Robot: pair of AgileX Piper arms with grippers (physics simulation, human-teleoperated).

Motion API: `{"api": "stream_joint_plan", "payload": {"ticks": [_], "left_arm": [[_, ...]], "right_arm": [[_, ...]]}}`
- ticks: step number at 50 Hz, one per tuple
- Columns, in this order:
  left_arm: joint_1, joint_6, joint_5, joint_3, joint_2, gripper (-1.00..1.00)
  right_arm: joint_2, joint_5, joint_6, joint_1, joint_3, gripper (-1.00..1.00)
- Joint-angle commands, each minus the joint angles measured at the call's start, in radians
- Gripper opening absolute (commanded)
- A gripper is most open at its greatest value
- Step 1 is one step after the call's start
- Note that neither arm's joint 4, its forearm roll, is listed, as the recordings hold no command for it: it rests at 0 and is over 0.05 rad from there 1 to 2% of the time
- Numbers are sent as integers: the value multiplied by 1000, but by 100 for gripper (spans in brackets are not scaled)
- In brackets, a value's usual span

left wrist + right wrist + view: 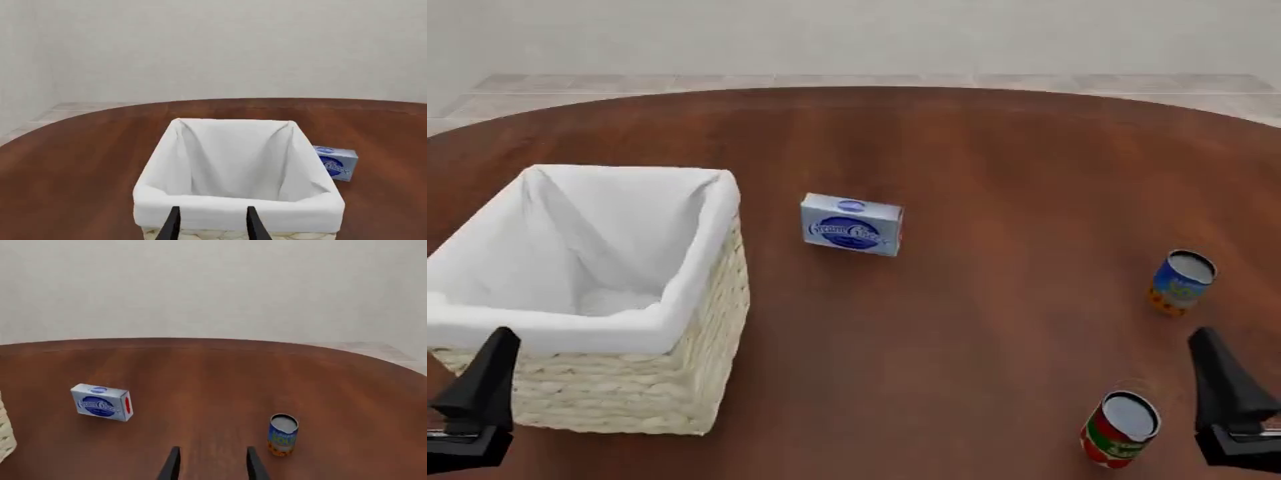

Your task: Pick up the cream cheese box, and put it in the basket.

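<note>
The left gripper [212, 226] hangs with its two dark fingers [172, 225] parted, a clear gap between them and nothing in it. They touch nothing. Directly ahead of and below these fingers sits the basket [237, 206], its white cloth lining folded over the rim; seen from the left wrist, the fingertips frame the near edge of that rim without meeting it. In the front view the left gripper [478, 400] shows as a dark wedge just in front of the basket's [614, 385] near wicker wall.

The cream cheese box [851, 225] stands on the brown table [988, 170], ahead of both pairs of fingers and between them across the table. It lies beyond the basket's far right corner from the left fingers, close to the basket but not touching it. From the right fingers it is ahead and off to the left, well apart.

The right gripper [209, 465] likewise has its fingers [252, 464] spread, empty, with only bare table between them. In the front view the right gripper [1225, 400] is a dark wedge at the lower right. A blue and orange can [1182, 282] stands upright just ahead of these fingers, slightly to their left, apart from them. A red, white and green can [1120, 430] stands near their left side, not touching.
</note>
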Motion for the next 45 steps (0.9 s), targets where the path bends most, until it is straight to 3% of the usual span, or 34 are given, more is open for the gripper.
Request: {"api": "stream_joint_plan", "payload": {"ticks": [1,9,16,19,23,26,31,38,45], "left_arm": [[0,0,-1,-3,6,100],[0,0,-1,-3,6,100],[0,0,-1,-3,5,100],[0,0,-1,-3,5,100],[0,0,-1,-3,5,100],[0,0,-1,-3,6,100],[0,0,-1,-3,6,100],[0,0,-1,-3,6,100],[0,0,-1,-3,5,100]], "right_arm": [[38,-28,-1,0,-4,100],[57,-35,-2,-4,-17,100],[48,29,-10,-4,-77,100],[76,42,-66,17,-118,100],[115,50,-54,11,-176,100],[219,33,-71,36,-234,100],[324,33,-47,58,-349,100],[471,12,-82,103,-450,100],[685,12,-138,206,-564,100]]}}
